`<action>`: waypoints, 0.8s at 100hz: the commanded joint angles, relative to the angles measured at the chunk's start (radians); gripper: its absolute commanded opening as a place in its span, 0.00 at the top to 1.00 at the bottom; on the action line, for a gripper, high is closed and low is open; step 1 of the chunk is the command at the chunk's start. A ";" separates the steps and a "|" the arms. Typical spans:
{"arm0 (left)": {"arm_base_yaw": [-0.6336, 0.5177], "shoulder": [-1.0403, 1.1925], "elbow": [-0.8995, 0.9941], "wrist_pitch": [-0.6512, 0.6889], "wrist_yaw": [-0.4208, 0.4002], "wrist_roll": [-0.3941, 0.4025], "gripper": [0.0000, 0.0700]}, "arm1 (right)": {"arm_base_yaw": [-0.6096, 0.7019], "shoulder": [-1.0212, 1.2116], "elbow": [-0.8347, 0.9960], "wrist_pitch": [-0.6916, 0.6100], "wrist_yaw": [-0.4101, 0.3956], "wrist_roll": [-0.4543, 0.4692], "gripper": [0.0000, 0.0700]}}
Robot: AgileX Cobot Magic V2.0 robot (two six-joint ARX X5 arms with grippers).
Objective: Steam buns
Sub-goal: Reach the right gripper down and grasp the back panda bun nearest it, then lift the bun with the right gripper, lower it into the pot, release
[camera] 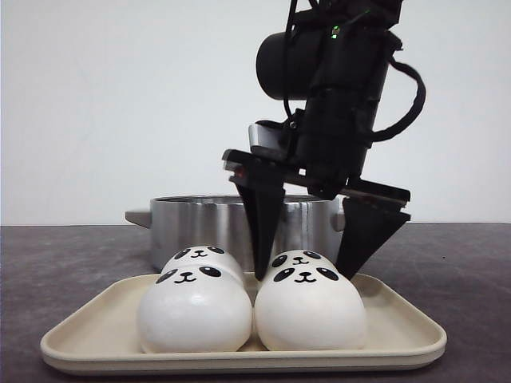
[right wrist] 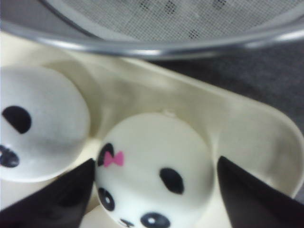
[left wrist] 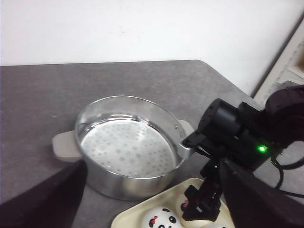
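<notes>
Four white panda-faced buns sit on a beige tray (camera: 96, 339): front left (camera: 194, 309), front right (camera: 310, 311), back left (camera: 204, 257), back right (camera: 297, 258). My right gripper (camera: 303, 271) is open and lowered over the back right bun, one finger on each side. In the right wrist view this bun (right wrist: 152, 166) has a pink bow and lies between the fingers of that gripper (right wrist: 156, 164), which is not closed on it. My left gripper (left wrist: 153, 164) is open and empty, held high off to the side, pointing toward the steel steamer pot (left wrist: 123, 187). It does not show in the front view.
The steamer pot (camera: 200, 223) stands just behind the tray, with grey side handles and a perforated plate inside. In the left wrist view the right arm (left wrist: 237, 133) hangs over the tray's (left wrist: 142, 213) far corner. The table's right edge is near a wall.
</notes>
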 commanded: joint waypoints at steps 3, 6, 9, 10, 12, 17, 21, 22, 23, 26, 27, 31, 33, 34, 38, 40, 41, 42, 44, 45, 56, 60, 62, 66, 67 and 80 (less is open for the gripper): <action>-0.005 0.002 0.011 0.010 -0.003 0.006 0.27 | 0.005 0.035 0.018 -0.002 0.000 0.015 0.38; -0.005 0.002 0.011 0.010 -0.003 0.006 0.27 | 0.005 0.037 0.018 -0.004 0.001 0.014 0.45; -0.005 0.002 0.011 0.010 -0.003 0.006 0.27 | 0.005 0.037 0.018 -0.006 0.002 0.014 0.58; -0.005 0.002 0.011 0.010 -0.003 0.006 0.27 | 0.005 0.037 0.018 -0.005 0.002 0.013 0.64; -0.005 0.002 0.011 0.010 -0.003 0.006 0.27 | 0.005 0.037 0.018 -0.004 0.003 0.013 0.77; -0.005 0.002 0.011 0.010 -0.003 0.006 0.27 | 0.008 0.037 0.018 0.003 0.010 0.010 1.00; -0.005 0.002 0.011 0.010 -0.003 0.006 0.27 | 0.012 0.036 0.018 0.007 0.010 0.010 0.99; -0.005 0.002 0.011 0.009 -0.003 0.006 0.27 | 0.013 0.036 0.018 0.007 0.009 0.010 0.99; -0.005 0.002 0.011 0.009 -0.003 0.006 0.27 | 0.013 0.035 0.018 0.007 0.010 0.010 0.99; -0.005 0.002 0.011 0.008 -0.003 0.006 0.27 | 0.016 0.029 0.018 0.005 0.009 0.010 0.99; -0.005 0.002 0.011 0.008 -0.003 0.006 0.27 | 0.016 0.026 0.018 0.003 0.009 0.010 0.99; -0.005 0.002 0.011 0.006 -0.003 0.006 0.27 | 0.020 0.010 0.018 -0.006 0.008 0.010 0.99; -0.005 0.002 0.011 0.003 -0.004 0.006 0.27 | 0.027 -0.009 0.018 -0.014 0.008 0.009 0.99; -0.005 0.002 0.011 0.003 -0.004 0.006 0.27 | 0.028 -0.012 0.018 -0.014 0.008 0.009 0.99; -0.005 0.002 0.011 0.001 -0.005 0.006 0.27 | 0.036 -0.032 0.018 -0.020 0.008 0.003 0.99; -0.005 0.002 0.011 -0.001 -0.006 0.006 0.27 | 0.041 -0.048 0.018 -0.023 0.008 0.001 0.99; -0.005 0.002 0.011 -0.002 -0.006 0.006 0.27 | 0.043 -0.057 0.018 -0.025 0.009 0.000 0.99; -0.005 0.002 0.011 -0.004 -0.006 0.006 0.27 | 0.046 -0.067 0.018 -0.027 0.008 -0.003 0.99; -0.005 0.002 0.011 -0.006 -0.006 0.006 0.27 | 0.050 -0.086 0.018 -0.030 0.008 -0.008 0.99; -0.005 0.002 0.011 -0.007 -0.006 0.006 0.27 | 0.053 -0.096 0.018 -0.031 0.008 -0.011 0.99; -0.005 0.002 0.011 -0.013 -0.006 0.006 0.27 | 0.080 -0.215 0.020 -0.037 0.001 -0.017 0.99; -0.005 0.002 0.011 -0.012 -0.007 0.006 0.27 | 0.085 -0.258 0.027 -0.035 0.003 -0.017 0.99; -0.005 0.002 0.011 -0.011 -0.007 0.006 0.27 | 0.086 -0.278 0.032 -0.033 0.008 -0.017 0.99; -0.005 0.002 0.011 -0.011 -0.011 0.006 0.27 | 0.086 -0.314 0.045 -0.017 0.027 -0.020 0.99; -0.005 0.002 0.011 -0.011 -0.013 0.006 0.27 | 0.086 -0.322 0.049 -0.011 0.035 -0.022 0.99; -0.012 0.003 0.011 -0.010 -0.045 0.006 0.27 | 0.078 -0.367 0.134 0.036 0.198 -0.092 0.99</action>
